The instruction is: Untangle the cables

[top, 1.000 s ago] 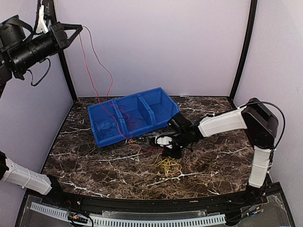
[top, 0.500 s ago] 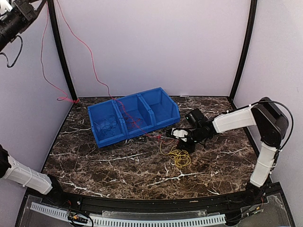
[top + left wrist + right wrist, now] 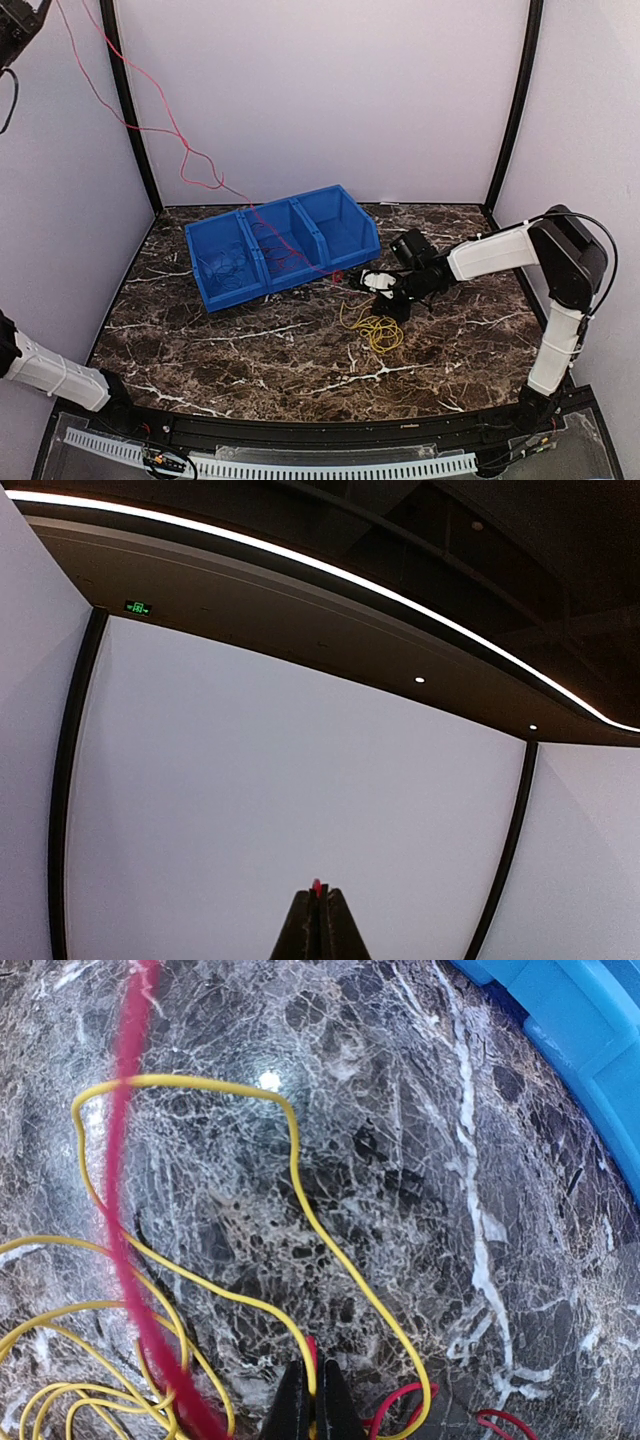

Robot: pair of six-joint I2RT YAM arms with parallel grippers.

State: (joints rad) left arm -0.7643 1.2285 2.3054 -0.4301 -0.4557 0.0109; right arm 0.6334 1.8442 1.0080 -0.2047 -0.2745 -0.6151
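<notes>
**Cables** – three colours, all thin, limp and near weightless. They follow any pull and slip from a loose pinch.

**Left arm** (image 3: 48,372) – reared high over the left edge, its wrist out of sight at the top corner. The left jaws are pinched shut on the red cable partway along; a red nub shows between them in the wrist view.

**Red cable** (image 3: 150,128) – hangs from the raised jaws in two kinked strands, crosses the bin's middle compartment and runs out onto the table toward the right jaws. It looks best taken near an end or just beside a crossing, not mid-span.

**Bin** (image 3: 215,292) – blue, with three compartments, left of centre. Its front wall sits under the red cable's run and is the likeliest snag.

**Dark wires** (image 3: 225,262) – loose in the bin's left compartment, too fine to sort by eye.

**Yellow cable** (image 3: 376,332) – a soft coil of loops flat on the table, just below the right jaws, with one loop arching across the red strand. It is springy enough to keep its curl and light enough to drag along with whatever crosses it.

**Right arm** (image 3: 490,252) – stretched low to the left. The right jaws are shut at table level where red and yellow meet. Red shows at the tips, but I cannot tell which strand is truly held.

**Table** (image 3: 200,350) – dark veined marble, against which dark strands would be hard to see.
</notes>
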